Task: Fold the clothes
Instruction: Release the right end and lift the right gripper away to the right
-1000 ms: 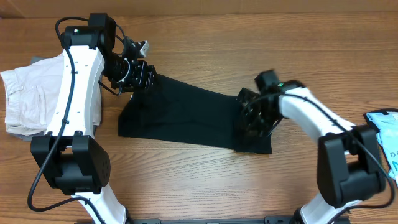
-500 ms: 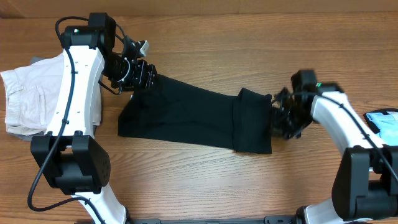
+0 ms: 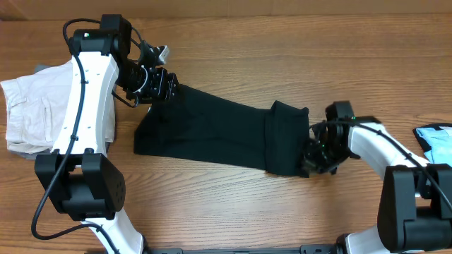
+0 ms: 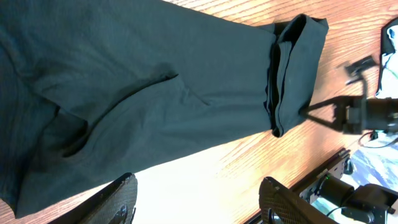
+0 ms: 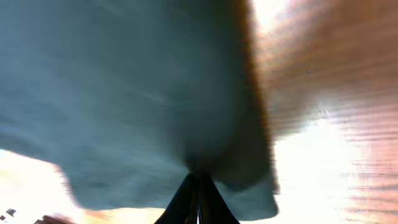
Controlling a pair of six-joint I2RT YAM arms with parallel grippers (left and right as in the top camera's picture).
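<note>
Wooden table (image 3: 233, 204) lay bare along its near edge. Just beyond that strip the right gripper (image 3: 313, 154) sat at the near right corner of the black T-shirt (image 3: 205, 130). Its wrist view was blurred, but the jaws met in a point with dark cloth gathered at the tip, so it was closed over the T-shirt's edge, not gripping it. Well to its right, a light blue item (image 3: 436, 141) showed at the edge of the table. The T-shirt lay flat across the middle of the table as a long band from far left to near right, with its right end turned back over itself in a doubled strip. Off to the left, a folded off-white garment (image 3: 28, 113) lay partly under the left arm (image 3: 88, 99). Farthest back, at the T-shirt's far left corner, stood the left gripper (image 3: 161, 85); its wrist view showed its two fingers (image 4: 118, 199) spread wide above cloth and wood, holding nothing
</note>
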